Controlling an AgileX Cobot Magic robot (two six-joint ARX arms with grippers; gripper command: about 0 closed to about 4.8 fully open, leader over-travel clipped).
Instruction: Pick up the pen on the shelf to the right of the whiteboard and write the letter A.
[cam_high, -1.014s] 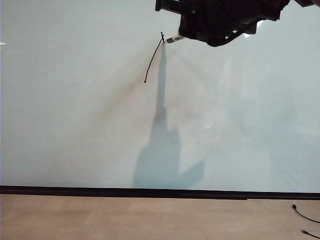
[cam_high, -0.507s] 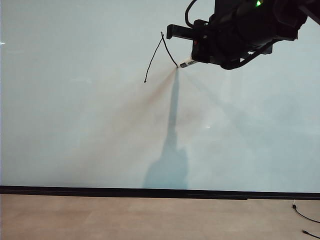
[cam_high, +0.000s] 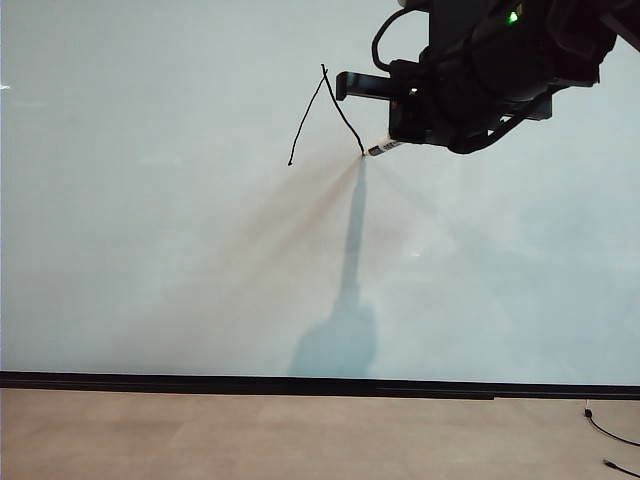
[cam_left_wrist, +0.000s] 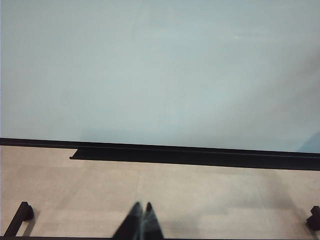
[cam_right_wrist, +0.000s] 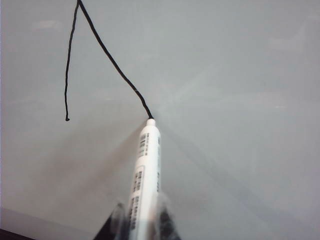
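The pen (cam_right_wrist: 146, 175), a slim marker with a pale barrel, is held against the whiteboard (cam_high: 150, 250) with its white tip touching the board at the lower end of a drawn stroke. In the right wrist view the barrel runs up from between the two fingers (cam_right_wrist: 116, 220) of the right gripper (cam_right_wrist: 140, 222), which are clamped on it from either side near its rear half. The barrel carries blocks of small dark print running along its length; too fine and blurred to read. The letter A (cam_high: 325, 112) is only part drawn: two thin, slightly wobbly black strokes meeting at a peak, one slanting down to the left of the exterior view and ending free, the other slanting down to the right and ending at the pen tip; no crossbar. In the exterior view the pen (cam_high: 381, 148) sticks out leftward and slightly downward from the dark bulk of the right arm, high on the right side of the board, with a small green light on the arm housing. The pen and arm cast a long grey shadow (cam_high: 345, 300) straight down the board. A black strip (cam_high: 300, 384) runs along the board's lower edge, tan floor (cam_high: 250, 435) below it, and a thin black cable (cam_high: 610, 435) lies at the floor's right corner. The left gripper (cam_left_wrist: 140, 225) hangs low above the floor, well away from the writing, its fingers pressed together on nothing.
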